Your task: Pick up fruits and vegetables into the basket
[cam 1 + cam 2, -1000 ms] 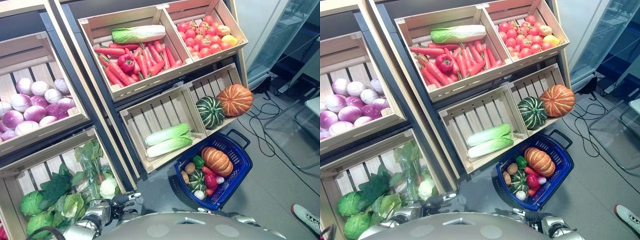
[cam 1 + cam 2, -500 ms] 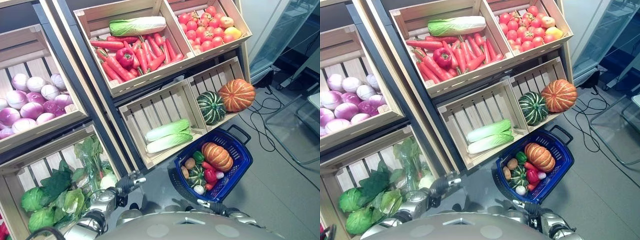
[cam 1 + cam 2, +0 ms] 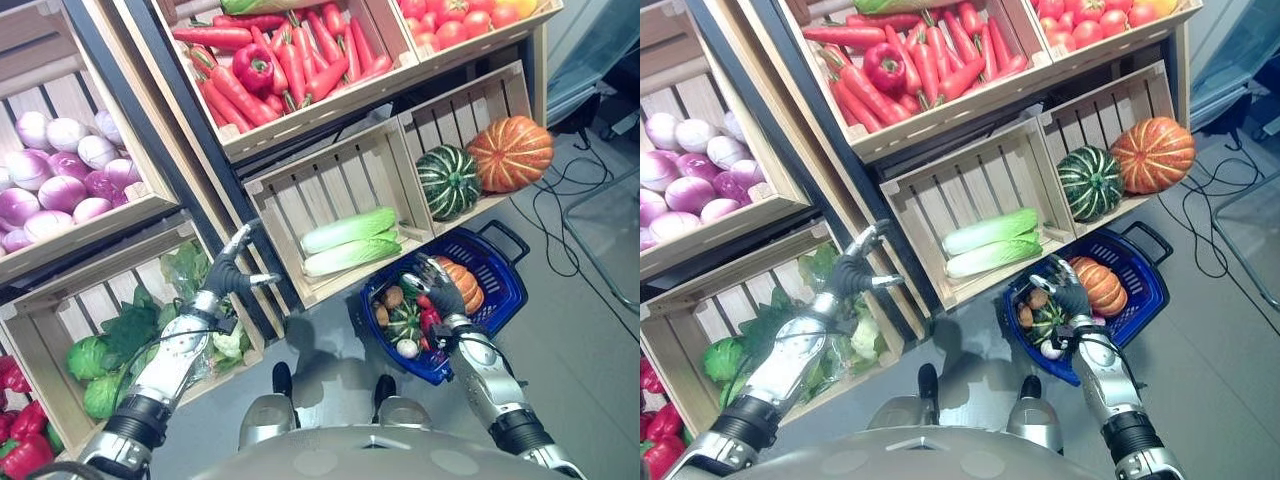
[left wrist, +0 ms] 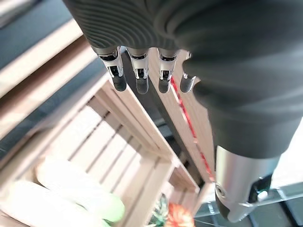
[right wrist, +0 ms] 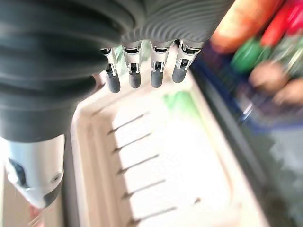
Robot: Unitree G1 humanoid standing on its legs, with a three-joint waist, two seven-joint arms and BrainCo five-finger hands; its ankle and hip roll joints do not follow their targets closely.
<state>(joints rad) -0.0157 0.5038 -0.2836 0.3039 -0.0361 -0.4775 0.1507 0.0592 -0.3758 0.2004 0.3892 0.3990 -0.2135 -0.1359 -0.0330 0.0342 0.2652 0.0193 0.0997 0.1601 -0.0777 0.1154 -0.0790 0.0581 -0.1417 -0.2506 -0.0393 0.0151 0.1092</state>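
Hands (image 3: pixel 232 272) (image 3: pixel 441 288) we hold spread and empty, left by the crate (image 3: pixel 335 185) of cabbages (image 3: pixel 347 229), right above the basket (image 3: pixel 502 282).

Left hand (image 3: pixel 228 272) raised, fingers straight, right hand (image 3: pixel 440 288) likewise

Open floor (image 3: pixel 590 350) beside basket (image 3: pixel 500 262)

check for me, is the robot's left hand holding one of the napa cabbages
No, the left hand hangs open and empty in front of the rack post, while both napa cabbages lie in their wooden crate.
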